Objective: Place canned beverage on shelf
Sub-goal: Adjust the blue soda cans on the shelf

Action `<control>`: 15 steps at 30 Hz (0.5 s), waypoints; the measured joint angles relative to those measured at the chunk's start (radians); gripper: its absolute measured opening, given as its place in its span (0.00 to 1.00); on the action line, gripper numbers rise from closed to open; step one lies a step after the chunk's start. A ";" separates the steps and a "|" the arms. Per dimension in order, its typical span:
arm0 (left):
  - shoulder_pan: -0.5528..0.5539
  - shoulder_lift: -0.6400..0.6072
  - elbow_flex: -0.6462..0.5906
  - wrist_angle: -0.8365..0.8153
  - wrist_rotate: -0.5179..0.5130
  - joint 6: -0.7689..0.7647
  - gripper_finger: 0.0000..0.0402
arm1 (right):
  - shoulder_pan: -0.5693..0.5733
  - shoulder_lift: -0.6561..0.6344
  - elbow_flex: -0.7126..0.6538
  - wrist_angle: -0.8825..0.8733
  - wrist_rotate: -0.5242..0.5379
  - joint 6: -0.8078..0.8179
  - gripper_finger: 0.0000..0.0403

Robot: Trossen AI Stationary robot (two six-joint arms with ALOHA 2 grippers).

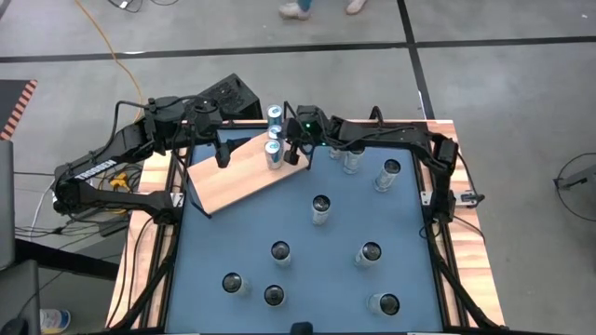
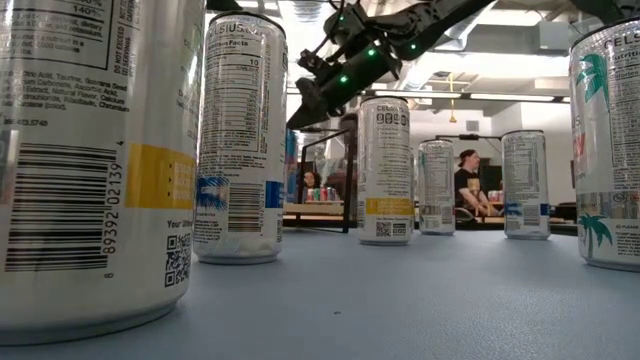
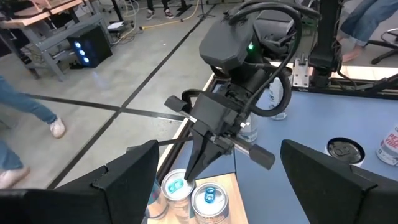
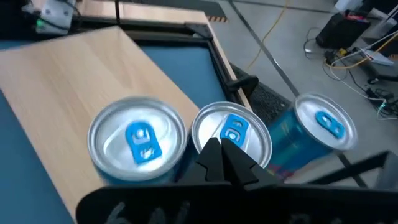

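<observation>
Your right gripper (image 4: 221, 148) is pinched together, tips just above the middle can (image 4: 231, 134) on the shelf (image 1: 237, 177). Left gripper (image 1: 222, 149) hovers nearby, fingers spread, holding nothing.

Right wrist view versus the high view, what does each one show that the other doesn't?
Only the right wrist view shows the blue pull tabs on three can tops close up, with the shut right hand over the middle can. Only the high view shows the open left hand at the shelf's far end, the loose cans across the blue table, and a person's shoes on the floor. Both show the pale-wood shelf carrying cans.
</observation>
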 joint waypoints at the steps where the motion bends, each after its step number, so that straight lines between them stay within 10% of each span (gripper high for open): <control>1: 0.000 0.000 0.000 0.000 0.000 0.000 0.81 | 0.000 0.001 0.000 -0.002 0.007 0.000 0.00; 15: 0.000 0.000 -0.040 0.000 -0.017 -0.021 0.81 | -0.013 -0.004 -0.001 -0.033 0.165 0.007 0.00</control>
